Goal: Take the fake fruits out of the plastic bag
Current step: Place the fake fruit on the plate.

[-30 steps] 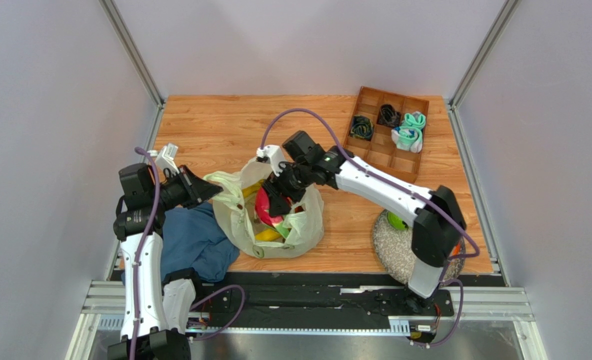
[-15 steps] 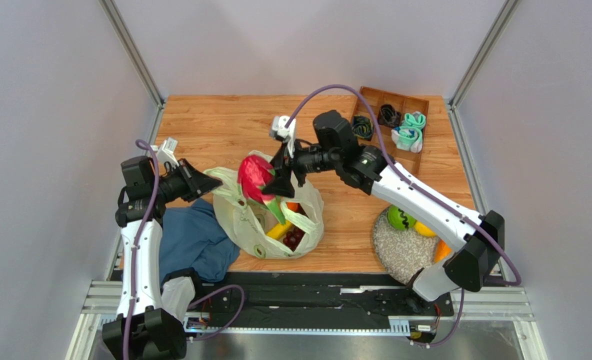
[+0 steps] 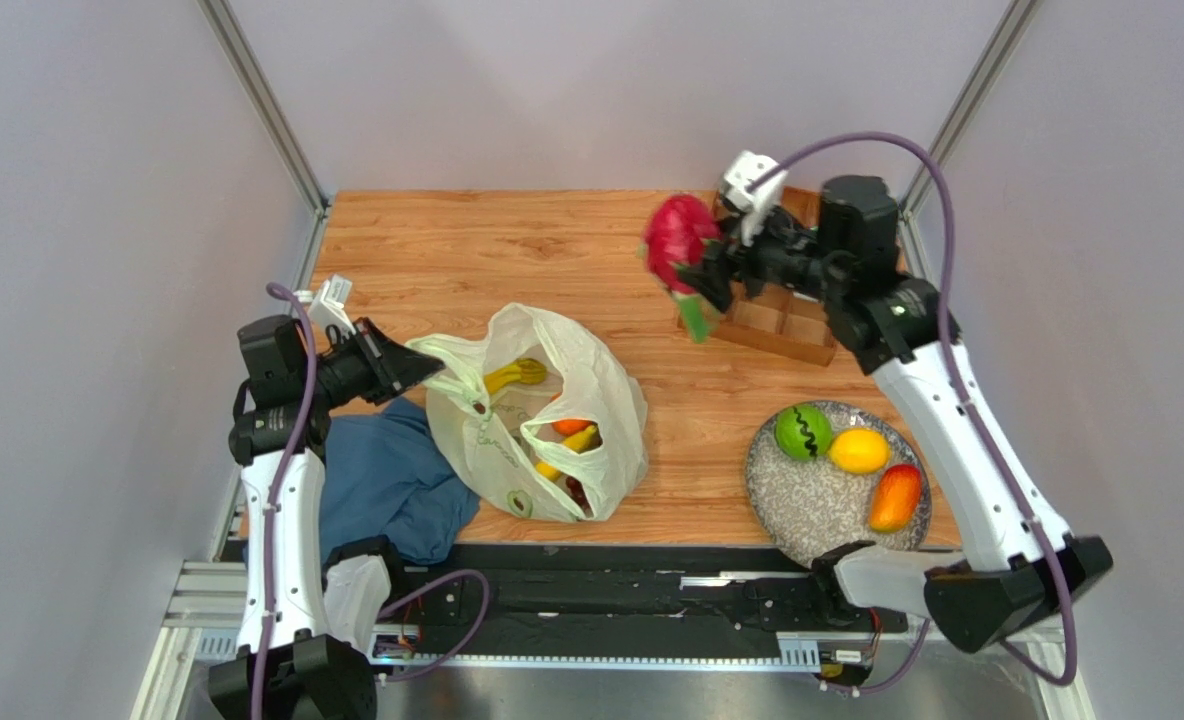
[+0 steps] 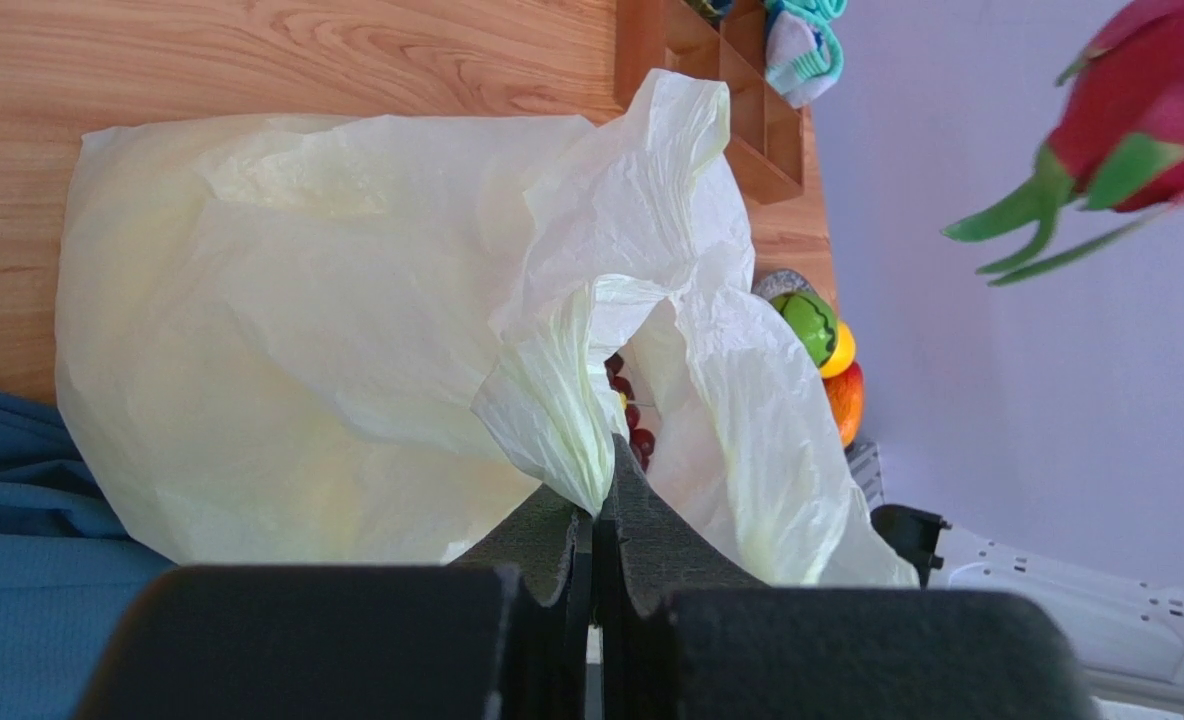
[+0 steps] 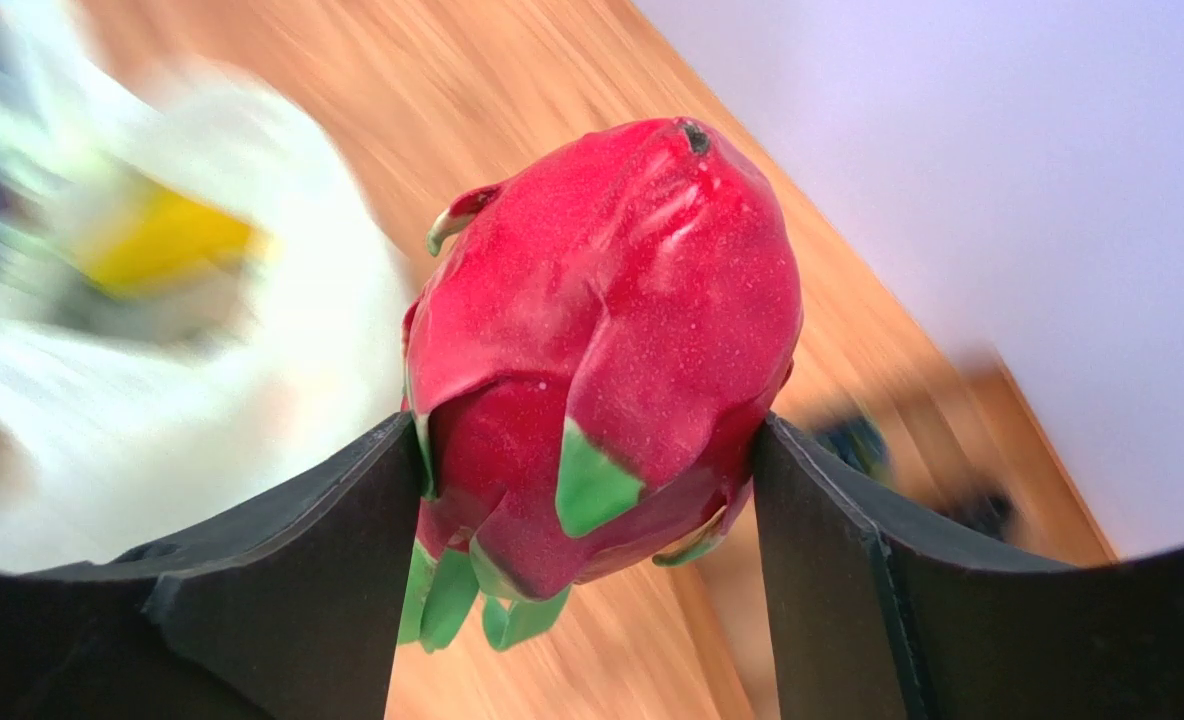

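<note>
The pale yellow-green plastic bag (image 3: 613,405) lies open at the table's middle left, with a banana (image 3: 516,374), an orange (image 3: 570,428) and dark grapes (image 4: 636,428) inside. My left gripper (image 3: 410,369) is shut on the bag's left rim (image 4: 561,405), pinching a fold of it. My right gripper (image 3: 708,270) hangs high over the back right of the table, shut on the pink dragon fruit (image 3: 678,237), whose sides sit between both fingers (image 5: 591,345). A small watermelon (image 3: 803,432), a lemon (image 3: 860,450) and an orange-red fruit (image 3: 894,498) rest on a speckled plate (image 3: 794,510).
A wooden compartment tray (image 3: 776,318) stands at the back right, partly behind the right arm, with rolled socks (image 4: 803,45) in it. A blue cloth (image 3: 388,488) lies under the bag's left side. Grey walls close in on both sides.
My right gripper lifted the dragon fruit out of the bag and carried it up and to the back right. The bag's mouth fell open. The left gripper kept its hold.
</note>
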Controlling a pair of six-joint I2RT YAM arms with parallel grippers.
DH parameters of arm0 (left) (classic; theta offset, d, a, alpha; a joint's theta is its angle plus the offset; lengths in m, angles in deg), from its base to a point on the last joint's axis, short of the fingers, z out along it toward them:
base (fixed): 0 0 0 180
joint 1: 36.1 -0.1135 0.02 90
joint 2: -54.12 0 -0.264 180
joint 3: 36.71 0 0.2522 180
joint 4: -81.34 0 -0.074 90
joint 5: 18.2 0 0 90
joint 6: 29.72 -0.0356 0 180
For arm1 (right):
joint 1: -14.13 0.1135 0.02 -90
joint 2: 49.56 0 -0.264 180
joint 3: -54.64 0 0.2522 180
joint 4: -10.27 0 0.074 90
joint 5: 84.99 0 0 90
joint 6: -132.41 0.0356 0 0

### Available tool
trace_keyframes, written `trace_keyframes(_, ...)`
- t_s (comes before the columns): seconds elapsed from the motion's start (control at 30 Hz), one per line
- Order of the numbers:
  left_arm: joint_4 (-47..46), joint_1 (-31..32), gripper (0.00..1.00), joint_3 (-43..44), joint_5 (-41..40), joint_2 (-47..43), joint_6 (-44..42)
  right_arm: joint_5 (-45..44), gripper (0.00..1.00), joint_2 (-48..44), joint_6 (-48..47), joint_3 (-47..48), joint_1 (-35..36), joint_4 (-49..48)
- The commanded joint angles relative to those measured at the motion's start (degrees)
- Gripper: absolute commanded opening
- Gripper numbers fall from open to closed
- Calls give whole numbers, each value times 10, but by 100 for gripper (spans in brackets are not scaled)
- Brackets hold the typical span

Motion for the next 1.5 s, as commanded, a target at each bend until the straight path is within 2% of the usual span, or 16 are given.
trace_keyframes(0.0, -14, -3, 0, 1, 10, -16, 5, -16, 0, -62, -200, -64, -131, 185)
trace_keyframes(0.07, -10, -5, 0, 0, 10, -19, 0, 7, 0, -81, -316, -77, -183, 259)
trace_keyframes(0.1, -9, -4, 0, -3, 9, -23, 0, -4, 0, -87, -353, -78, -190, 346)
trace_keyframes(0.2, -10, -3, 0, -11, 6, -28, -2, -3, 0, -132, -405, -118, -189, 438)
trace_keyframes(0.27, -9, -4, 0, -15, 6, -30, -5, 0, 0, -169, -376, -155, -176, 441)
trace_keyframes(0.43, -2, -3, 0, -15, 10, -26, -7, -114, 0, -244, -281, -280, -105, 424)
trace_keyframes(0.7, 2, -4, 0, -6, 8, -27, -11, -160, 0, -204, -211, -333, -105, 381)
trace_keyframes(0.8, 7, -4, 0, -7, 9, -30, -14, -169, 4, -171, -184, -349, -99, 359)
trace_keyframes(0.9, 15, -4, 0, -6, 9, -31, -19, -188, 21, -157, -163, -366, -90, 336)
trace_keyframes(0.93, 16, -3, 0, -5, 9, -34, -21, -192, 34, -156, -159, -370, -87, 331)
trace_keyframes(0.97, 18, -4, 0, -5, 10, -34, -22, -196, 55, -155, -153, -373, -86, 330)
trace_keyframes(1.03, 18, -4, 0, -7, 10, -37, -22, -195, 88, -154, -152, -363, -83, 338)
trace_keyframes(1.1, 19, -4, 0, -12, 9, -42, -21, -170, 100, -149, -149, -318, -81, 367)
trace_keyframes(1.17, 20, -3, 0, -16, 9, -47, -23, -127, 100, -140, -149, -272, -77, 419)
trace_keyframes(1.3, 23, -4, 0, -22, 9, -52, -21, 66, 100, -101, -155, -136, -66, 487)
trace_keyframes(1.47, 37, -5, 0, -20, 9, -70, -28, 174, 99, -54, 31, -53, -60, 305)
